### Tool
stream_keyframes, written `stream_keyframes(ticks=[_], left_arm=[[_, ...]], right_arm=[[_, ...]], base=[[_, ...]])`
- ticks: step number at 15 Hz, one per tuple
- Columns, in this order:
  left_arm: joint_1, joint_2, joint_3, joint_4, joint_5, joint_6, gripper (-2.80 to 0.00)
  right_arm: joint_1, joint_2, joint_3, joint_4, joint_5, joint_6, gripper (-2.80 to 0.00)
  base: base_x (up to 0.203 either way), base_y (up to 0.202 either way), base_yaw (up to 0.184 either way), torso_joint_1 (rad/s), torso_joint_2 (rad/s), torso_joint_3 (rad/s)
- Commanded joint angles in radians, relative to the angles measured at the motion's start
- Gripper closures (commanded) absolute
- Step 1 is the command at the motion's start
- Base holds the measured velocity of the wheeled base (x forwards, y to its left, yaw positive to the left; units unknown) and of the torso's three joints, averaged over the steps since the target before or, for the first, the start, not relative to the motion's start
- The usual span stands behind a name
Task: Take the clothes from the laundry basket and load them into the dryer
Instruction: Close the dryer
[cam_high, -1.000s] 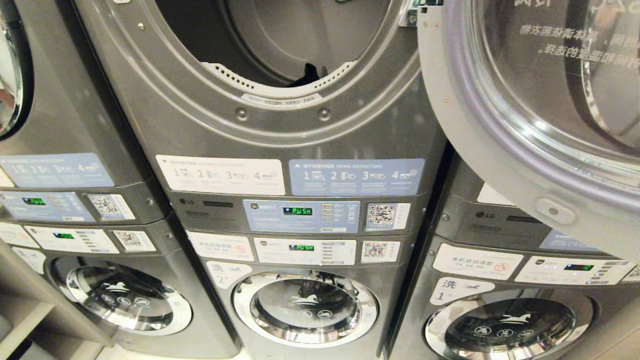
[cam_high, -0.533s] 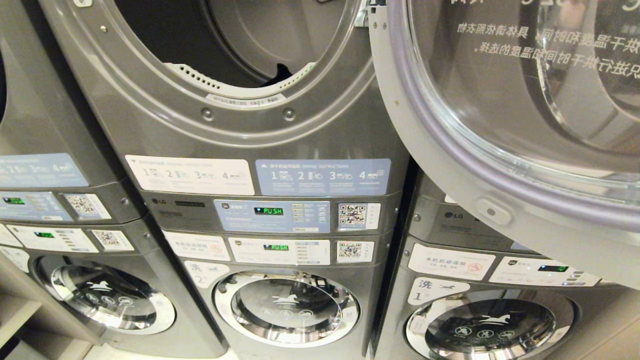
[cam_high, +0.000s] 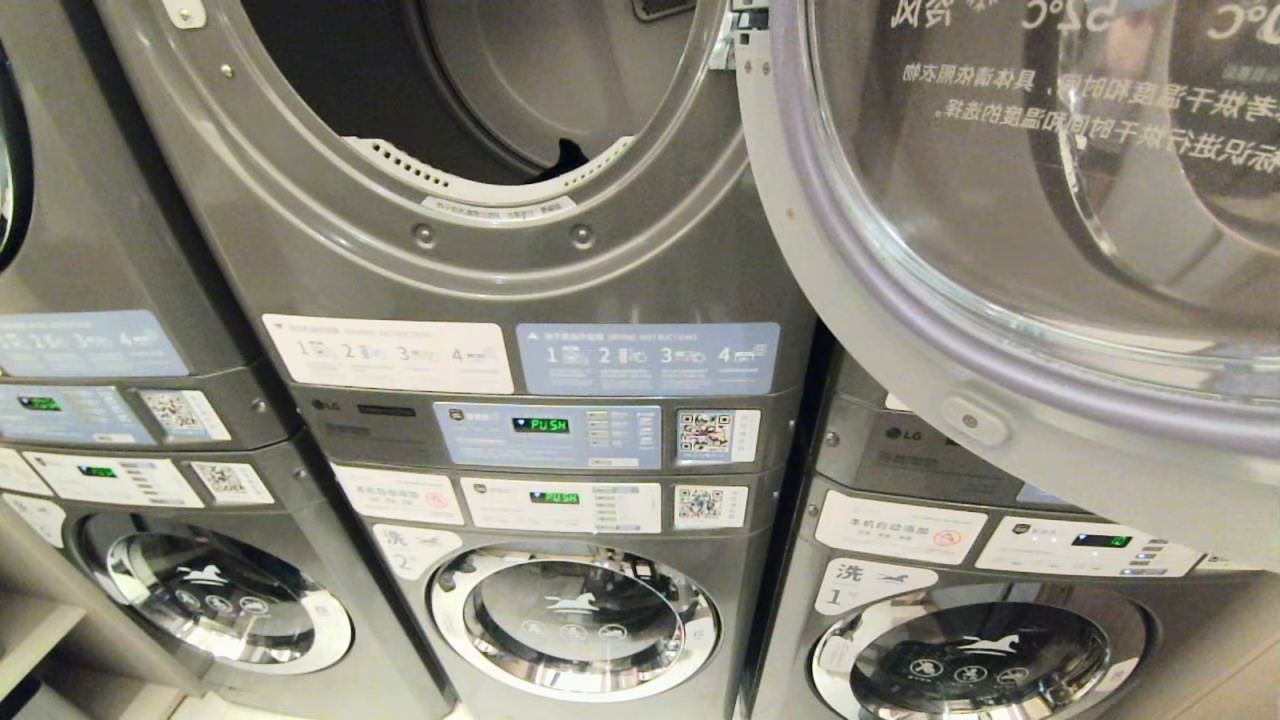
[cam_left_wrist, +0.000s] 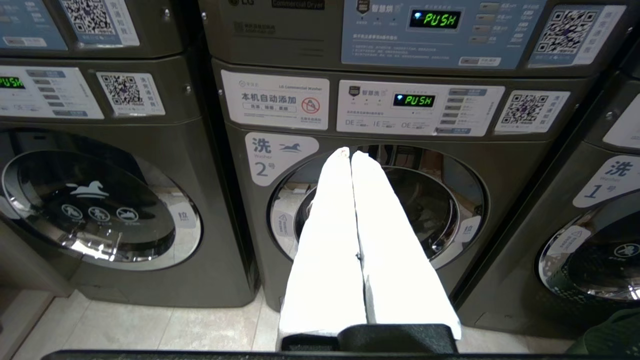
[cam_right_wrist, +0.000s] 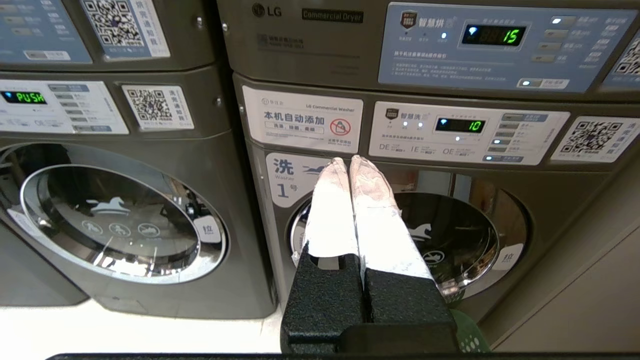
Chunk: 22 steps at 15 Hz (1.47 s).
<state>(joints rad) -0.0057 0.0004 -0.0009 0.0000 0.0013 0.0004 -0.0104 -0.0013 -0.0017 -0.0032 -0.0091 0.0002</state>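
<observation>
Between the earlier head pictures and now the whole scene has slid sideways and a little down, so the camera has turned with the robot; the machines themselves have not moved. Both arms hang low in front of the bottom row, outside the head view; the left end effector (cam_left_wrist: 351, 155) has its white-wrapped fingers pressed together with nothing between them, pointing at the round door of washer 2 (cam_left_wrist: 380, 210); the right end effector (cam_right_wrist: 348, 162) is likewise clenched and empty, aimed at the door of washer 1 (cam_right_wrist: 425, 240).

Above washer 2 sits the dryer (cam_high: 480, 250), its drum open; its door (cam_high: 1000, 300) is swung out to the right and fills much of the head view; a small dark shape (cam_high: 570, 158) lies at the lip of the drum, possibly a garment, though I cannot tell. A green rim that may be the laundry basket (cam_right_wrist: 467, 337) shows just beneath the right wrist, and a green patch at the corner of the left wrist view may be the same thing; no clothes are visible.

Judged from here, no garment is in hand, so a pick from the basket comes next. The risk is the open door: it juts into the path of the right arm, and a lift toward the drum could strike it; a loose grip could also drop cloth onto the floor (cam_left_wrist: 150, 325) before the opening.
</observation>
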Motion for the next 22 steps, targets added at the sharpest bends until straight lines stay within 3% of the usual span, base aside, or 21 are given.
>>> stream_keyframes(ticks=[1,8,11,14,17,19,20,22], left_arm=[[0.0,0.0,0.001,-0.001,0.0,0.0,0.0],[0.0,0.0,0.0,-0.002,0.0,-0.001,0.0],[0.0,0.0,0.0,-0.002,0.0,0.0,0.0],[0.0,0.0,0.001,-0.002,0.0,0.0,0.0],[0.0,0.0,0.0,-0.002,0.0,0.0,0.0],[0.0,0.0,0.001,-0.002,0.0,0.0,0.0],[0.0,0.0,-0.001,-0.002,0.0,0.0,0.0],[0.0,0.0,0.0,-0.002,0.0,0.0,0.0]], right_arm=[[0.0,0.001,0.002,0.001,0.004,-0.015,0.0],[0.0,0.001,0.0,-0.003,0.001,0.002,0.0],[0.0,0.021,-0.132,0.004,-0.005,-0.003,0.0],[-0.002,0.228,-0.279,-0.015,-0.072,0.067,0.0],[-0.006,0.508,-0.385,-0.169,-0.142,0.169,0.0],[-0.005,0.659,-0.42,-0.373,-0.158,0.21,0.0],[-0.003,0.696,-0.436,-0.465,-0.135,0.233,0.0],[-0.002,0.691,-0.444,-0.486,-0.003,0.251,0.0]], base=[[0.0,0.0,0.0,-0.003,0.0,0.183],[0.0,0.0,0.0,-0.002,0.0,0.196],[0.0,0.0,0.0,0.003,0.0,0.203],[0.0,0.0,0.0,0.001,0.0,0.079],[0.0,0.0,0.0,0.003,0.0,0.009],[0.0,0.0,0.0,0.0,0.0,0.0],[0.0,0.0,0.0,0.0,0.0,0.0],[0.0,0.0,0.0,0.0,0.0,0.0]])
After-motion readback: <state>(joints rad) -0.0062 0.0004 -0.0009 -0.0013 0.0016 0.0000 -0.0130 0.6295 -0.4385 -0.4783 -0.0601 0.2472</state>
